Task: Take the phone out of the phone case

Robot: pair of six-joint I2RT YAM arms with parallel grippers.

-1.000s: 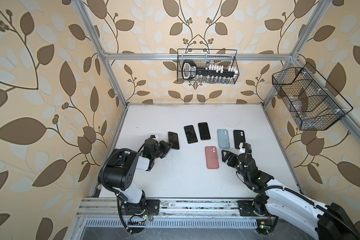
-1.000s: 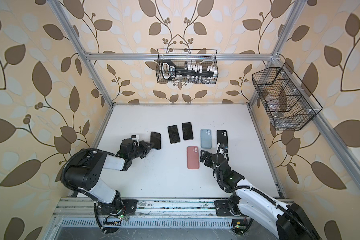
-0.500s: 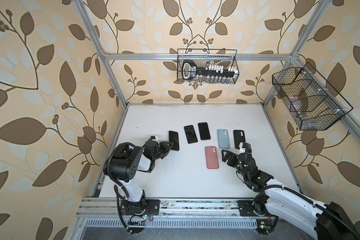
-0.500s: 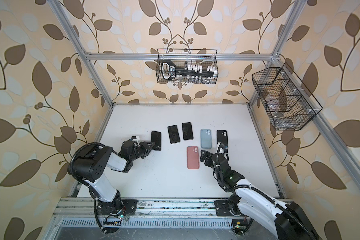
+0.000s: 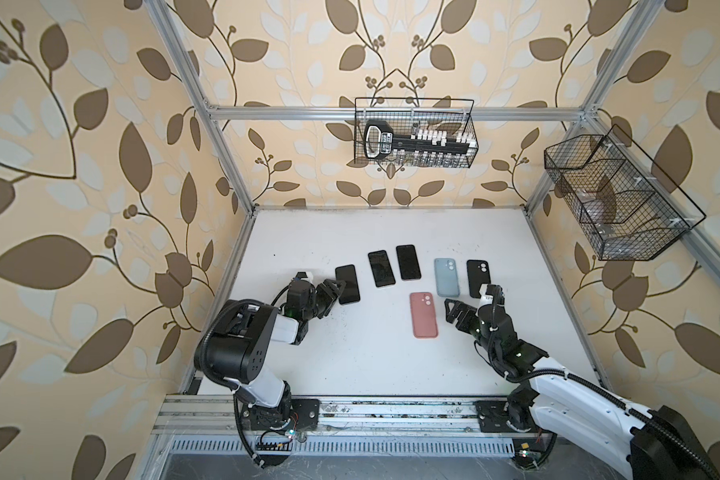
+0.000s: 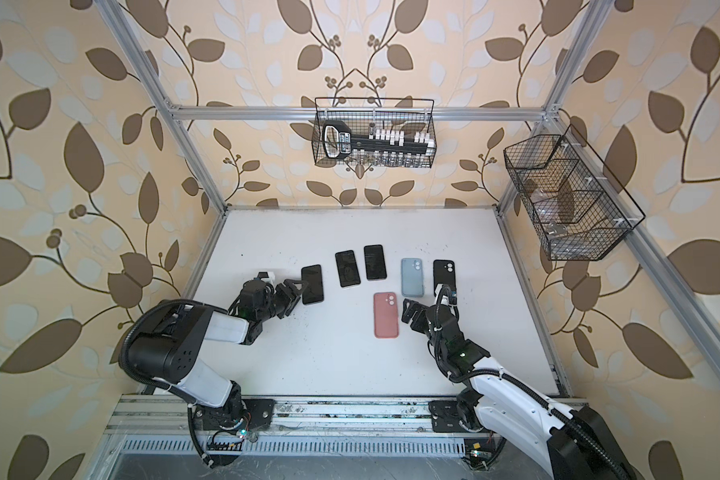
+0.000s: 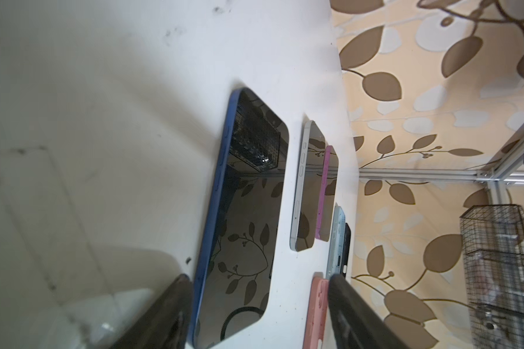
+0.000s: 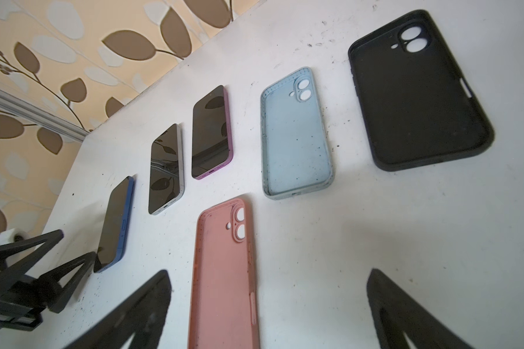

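Left wrist view shows the left claw (image 7: pixel 259 284) spread open around one end of the blue phone (image 7: pixel 242 211), which lies bare and screen-up on the table (image 7: pixel 103 121), with the empty pink case (image 5: pixel 423 314) at its four o'clock in both top views, beside the wide-open right claw (image 5: pixel 452 312).

Bright diffuse light, soft shadows, bowed edges, blurry wrist foreground

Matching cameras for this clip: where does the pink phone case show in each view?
Top view: pink case mid-table, nearer the arms than the light blue case.
Top view: pink case, same spot.
Left wrist: pink case, rim only, past the blue-edged phone.
Right wrist: pink case, empty, hollow side up.
Shared landmark: the light blue case, in all four.
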